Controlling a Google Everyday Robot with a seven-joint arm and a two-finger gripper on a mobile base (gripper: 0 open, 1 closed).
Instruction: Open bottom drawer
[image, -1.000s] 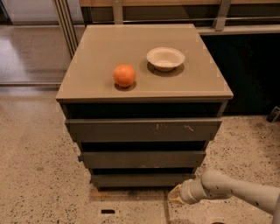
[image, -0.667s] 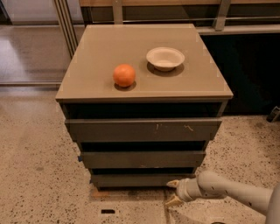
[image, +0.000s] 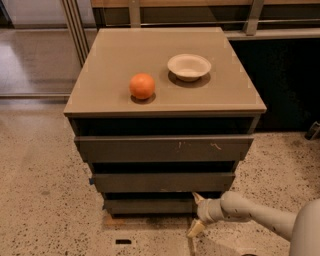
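Arm low from right, gripper (image: 196, 214) at right end of bottom drawer (image: 147, 205), fingers (image: 195, 229) spread wide, upper tip seemingly touching it.

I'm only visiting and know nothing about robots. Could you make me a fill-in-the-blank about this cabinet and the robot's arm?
On the cabinet top, the orange lies to the ____ of the white bowl.
The cabinet has ____ drawers.
The gripper, fingers spread open, is at the ____ end of the bottom drawer.
Missing words: left; three; right.
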